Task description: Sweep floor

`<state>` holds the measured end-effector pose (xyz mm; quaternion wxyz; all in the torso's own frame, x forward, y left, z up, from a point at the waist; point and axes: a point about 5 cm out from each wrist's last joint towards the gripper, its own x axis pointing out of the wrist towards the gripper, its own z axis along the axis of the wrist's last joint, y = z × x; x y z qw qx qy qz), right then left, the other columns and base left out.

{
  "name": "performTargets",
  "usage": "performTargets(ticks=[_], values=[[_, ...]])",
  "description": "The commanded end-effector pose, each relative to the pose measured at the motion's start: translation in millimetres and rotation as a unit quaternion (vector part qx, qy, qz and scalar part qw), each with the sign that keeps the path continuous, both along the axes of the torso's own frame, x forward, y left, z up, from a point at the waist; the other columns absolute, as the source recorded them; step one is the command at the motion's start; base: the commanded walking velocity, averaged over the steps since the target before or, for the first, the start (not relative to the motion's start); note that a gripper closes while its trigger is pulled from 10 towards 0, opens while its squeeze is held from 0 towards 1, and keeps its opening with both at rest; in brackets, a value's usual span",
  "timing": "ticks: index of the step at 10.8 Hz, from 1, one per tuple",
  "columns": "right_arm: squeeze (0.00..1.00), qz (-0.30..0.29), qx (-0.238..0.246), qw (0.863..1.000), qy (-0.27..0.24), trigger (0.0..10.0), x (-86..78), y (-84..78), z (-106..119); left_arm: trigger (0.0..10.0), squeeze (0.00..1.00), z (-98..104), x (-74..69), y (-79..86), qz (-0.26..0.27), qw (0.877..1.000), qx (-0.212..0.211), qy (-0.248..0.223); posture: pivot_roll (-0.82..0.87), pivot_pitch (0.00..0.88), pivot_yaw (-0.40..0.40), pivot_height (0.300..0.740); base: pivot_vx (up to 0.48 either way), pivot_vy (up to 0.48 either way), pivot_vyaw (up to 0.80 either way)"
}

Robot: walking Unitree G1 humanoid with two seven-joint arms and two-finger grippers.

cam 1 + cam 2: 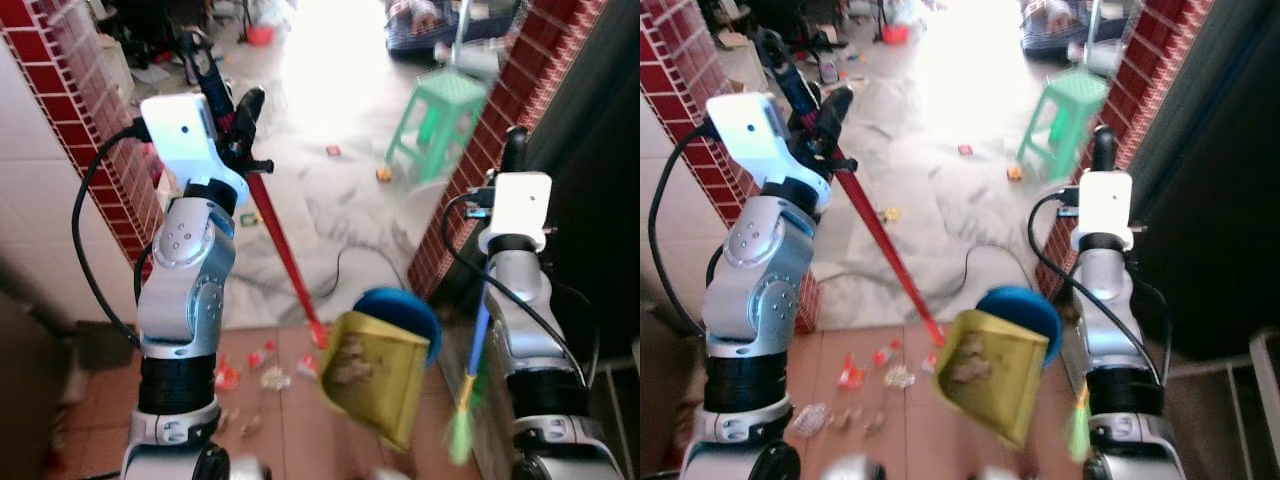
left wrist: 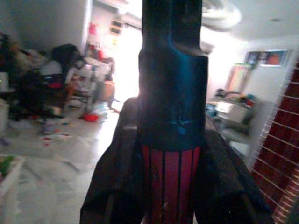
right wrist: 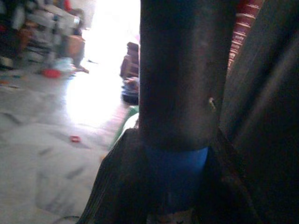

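L gripper (image 1: pixel 232 120) raised, clamps dustpan handle (image 1: pixel 285 250); R gripper (image 3: pixel 175 186) apparently grips broom (image 1: pixel 478 345).

You have a red-shafted dustpan handle (image 1: pixel 285 250) with a dark blue-black grip slanting down to a yellow dustpan (image 1: pixel 372 375) — the pan hangs tilted above the terracotta floor (image 1: pixel 290 430), its mouth away from the litter; scraps of wrapper litter (image 1: pixel 262 372) lie scattered on the tiles just beside it; a broom (image 1: pixel 472 375) with a blue handle and green bristles hangs nearly upright beside the pan.
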<state>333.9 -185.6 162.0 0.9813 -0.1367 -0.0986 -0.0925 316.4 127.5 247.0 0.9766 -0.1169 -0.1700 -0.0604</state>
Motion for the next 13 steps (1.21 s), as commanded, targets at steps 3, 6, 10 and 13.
performTargets(ticks=[3,6,10,13], values=[[0.0,-0.004,-0.002,1.0,-0.03,10.0,0.8,-6.4,14,10.0,0.0,27,-5.9,-7.7,-0.005,0.998,0.005,-0.06,0.02,0.0,-0.03,0.74,0.48,0.0,-0.8],[0.0,0.0,-0.005,1.0,-0.028,10.0,1.8,-5.3,12,10.0,0.0,20,-6.2,-16.6,-0.012,0.998,0.011,-0.056,0.02,0.0,-0.036,0.74,0.364,0.0,0.0],[0.0,0.004,-0.004,1.0,-0.026,10.0,2.3,-4.1,10,10.0,0.0,17,-6.5,-28.8,0.001,0.995,0.052,-0.083,0.02,0.0,-0.035,0.74,0.0,0.0,0.0],[0.0,0.003,-0.002,1.0,-0.022,10.0,0.6,-6.3,8,10.0,0.0,21,-3.4,-27.3,0.048,0.989,0.087,-0.107,0.02,0.0,-0.033,0.74,0.0,0.0,0.0]])
